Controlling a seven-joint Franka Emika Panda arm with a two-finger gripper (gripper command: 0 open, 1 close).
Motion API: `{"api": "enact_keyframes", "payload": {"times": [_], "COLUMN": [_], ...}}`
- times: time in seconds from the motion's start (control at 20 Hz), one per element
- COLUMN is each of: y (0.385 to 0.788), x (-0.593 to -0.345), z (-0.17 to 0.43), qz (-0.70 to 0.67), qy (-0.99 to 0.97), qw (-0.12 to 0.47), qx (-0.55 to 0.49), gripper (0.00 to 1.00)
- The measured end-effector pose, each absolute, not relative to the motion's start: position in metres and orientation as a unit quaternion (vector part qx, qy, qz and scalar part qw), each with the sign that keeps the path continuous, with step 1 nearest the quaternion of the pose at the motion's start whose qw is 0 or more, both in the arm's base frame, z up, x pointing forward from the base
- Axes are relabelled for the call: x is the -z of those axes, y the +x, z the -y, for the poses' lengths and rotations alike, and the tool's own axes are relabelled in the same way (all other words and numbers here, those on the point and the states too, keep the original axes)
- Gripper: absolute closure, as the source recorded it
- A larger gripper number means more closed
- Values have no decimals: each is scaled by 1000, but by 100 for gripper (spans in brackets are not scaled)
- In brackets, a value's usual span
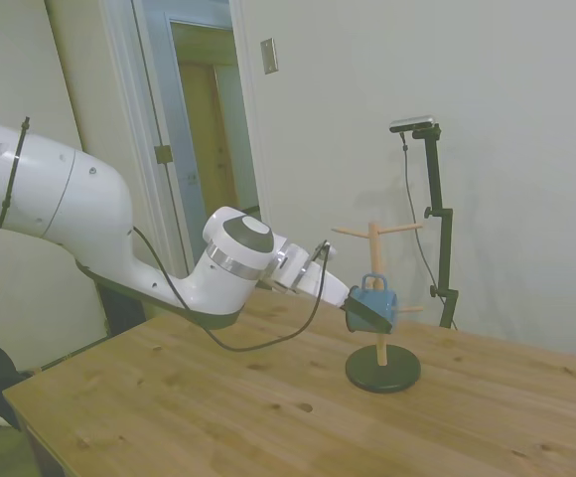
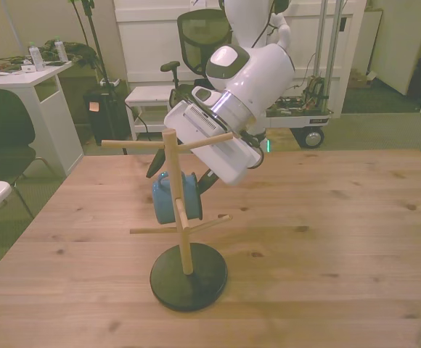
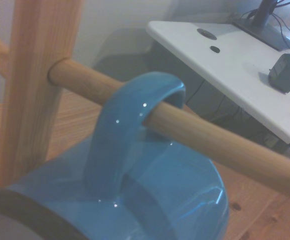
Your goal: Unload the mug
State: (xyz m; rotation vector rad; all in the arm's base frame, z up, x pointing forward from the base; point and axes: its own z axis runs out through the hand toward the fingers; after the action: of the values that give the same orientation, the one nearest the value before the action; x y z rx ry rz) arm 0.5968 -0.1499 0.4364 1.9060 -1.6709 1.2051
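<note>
I see my tool point(image 1: 353, 310) pressed up against the mug point(image 1: 374, 303), though I cannot tell whether its fingers are apart or clamped on the rim. The mug hangs by its blue loop handle point(image 3: 130, 120) on a lower peg point(image 3: 185, 135) of the wooden mug tree point(image 2: 185, 217), close against the tree's upright post. The tree's round dark base point(image 2: 189, 277) stands on the wooden bench point(image 2: 327, 246), directly below the mug.
</note>
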Motion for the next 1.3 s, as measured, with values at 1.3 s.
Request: {"api": "enact_keyframes", "payload": {"times": [1.3], "y": [599], "x": [-443], "z": [145], "qz": [583], "qy": [671], "qw": [157], "qx": [-430], "gripper": [100]}}
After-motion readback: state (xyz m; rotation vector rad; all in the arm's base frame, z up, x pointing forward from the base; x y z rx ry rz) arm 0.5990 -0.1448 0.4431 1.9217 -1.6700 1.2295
